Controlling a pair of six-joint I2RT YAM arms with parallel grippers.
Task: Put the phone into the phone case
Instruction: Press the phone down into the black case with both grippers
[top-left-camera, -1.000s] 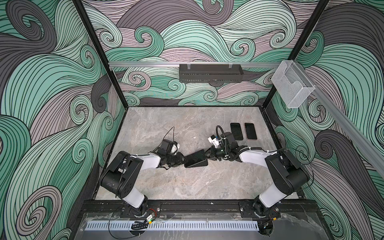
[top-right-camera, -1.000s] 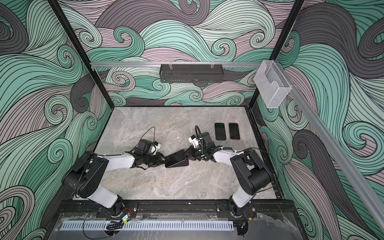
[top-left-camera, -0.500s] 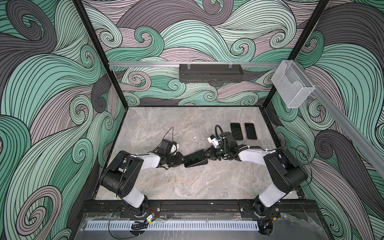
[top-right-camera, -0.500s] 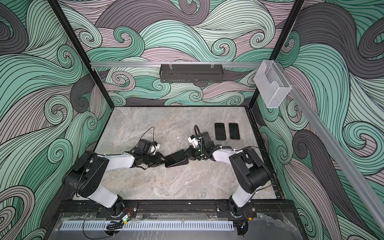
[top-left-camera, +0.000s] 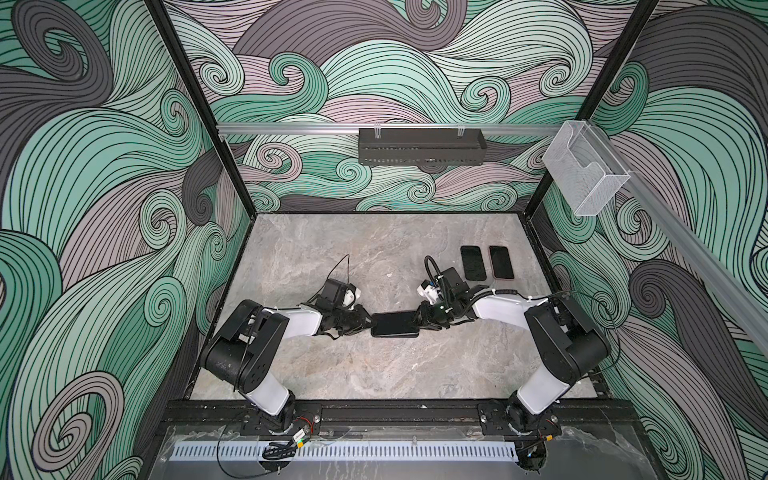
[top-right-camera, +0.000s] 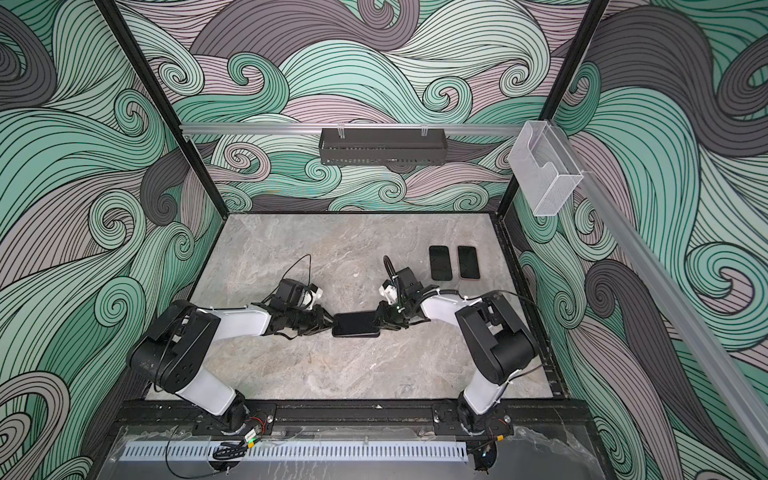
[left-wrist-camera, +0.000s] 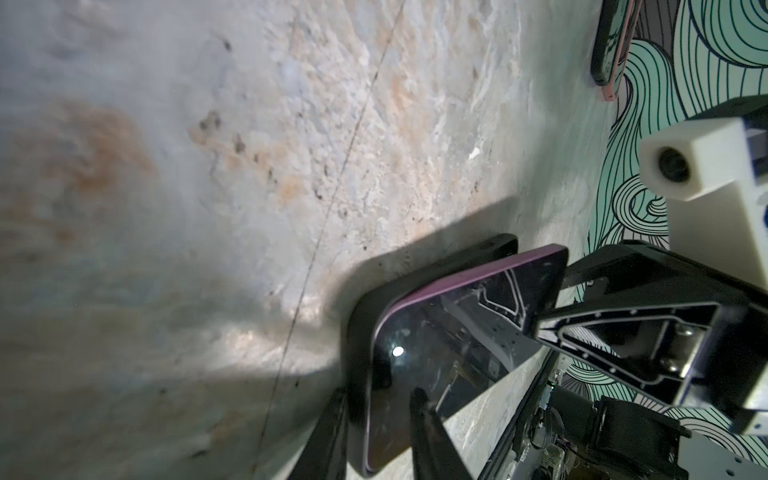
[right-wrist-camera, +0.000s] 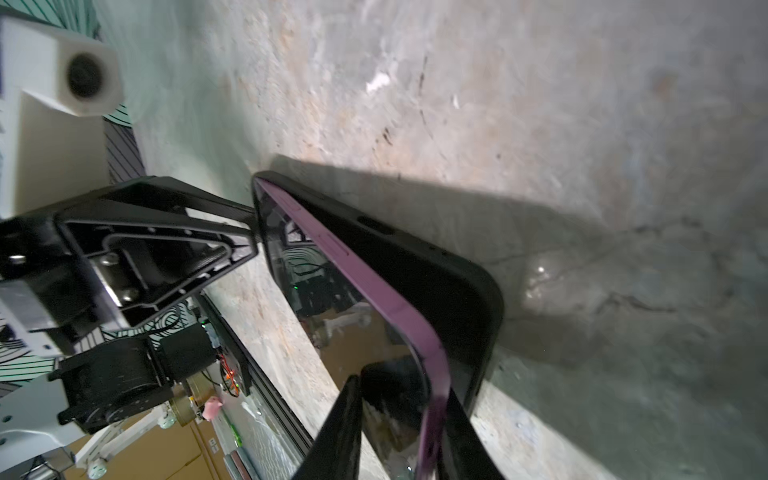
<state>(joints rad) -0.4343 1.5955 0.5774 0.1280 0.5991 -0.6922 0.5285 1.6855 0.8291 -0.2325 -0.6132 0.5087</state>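
Observation:
The phone (top-left-camera: 395, 324) (top-right-camera: 356, 325), dark screen up with a purple rim, lies in the black phone case (left-wrist-camera: 365, 307) at the table's middle. In the right wrist view its purple edge (right-wrist-camera: 390, 303) stands proud of the phone case (right-wrist-camera: 436, 266) along one long side. My left gripper (top-left-camera: 369, 323) (left-wrist-camera: 376, 395) is part open at the left end, one finger on the screen and the other behind the case. My right gripper (top-left-camera: 417, 323) (right-wrist-camera: 401, 386) is open at the right end, a finger on either side of the phone.
Two more dark phones (top-left-camera: 473, 262) (top-left-camera: 501, 262) lie side by side at the back right of the marble table (top-left-camera: 374, 374). A black tray (top-left-camera: 419, 146) hangs on the back wall. A clear box (top-left-camera: 586, 170) hangs on the right rail.
The phone and case have swung from a slant to level between the grippers. The right jaws have parted. The left jaws have closed in a little.

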